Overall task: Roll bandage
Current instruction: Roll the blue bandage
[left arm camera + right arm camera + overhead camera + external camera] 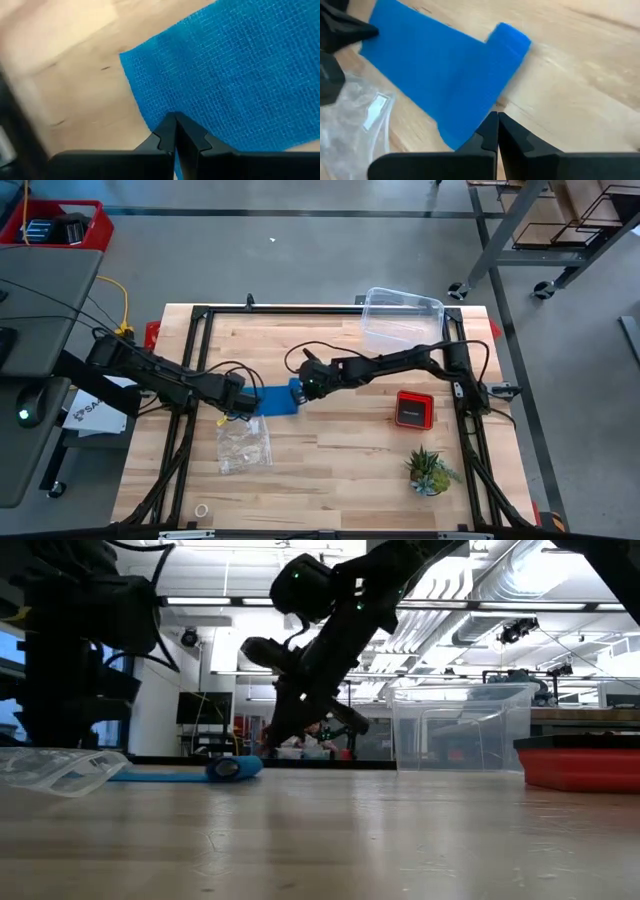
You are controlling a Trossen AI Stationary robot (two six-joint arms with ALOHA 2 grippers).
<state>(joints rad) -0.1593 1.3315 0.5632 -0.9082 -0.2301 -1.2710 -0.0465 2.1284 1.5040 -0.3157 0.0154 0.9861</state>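
Note:
The bright blue bandage [272,400] lies flat on the wooden table, with its right end wound into a small roll [297,390]. The roll also shows in the low view [236,768] and in the right wrist view [507,45]. My left gripper [240,402] is shut on top of the strip's flat left end [210,75]. My right gripper [306,386] is shut, and its tips [495,120] stand right at the roll's side edge. My left gripper presses its shut fingertips [167,131] down on the strip's flat part [165,107], close to its free left end. The fingers slant down from the table's left. The strip lies flat on the table under them. My right gripper's tips stand at the roll's edge [487,107]; I cannot tell whether they touch it.
A crinkled clear plastic bag [243,445] lies just near of the strip. A clear box [400,320] stands at the far right. A red-and-black square device [413,408] and a small plant [430,470] are on the right. A small white ring [202,510] lies by the near left edge.

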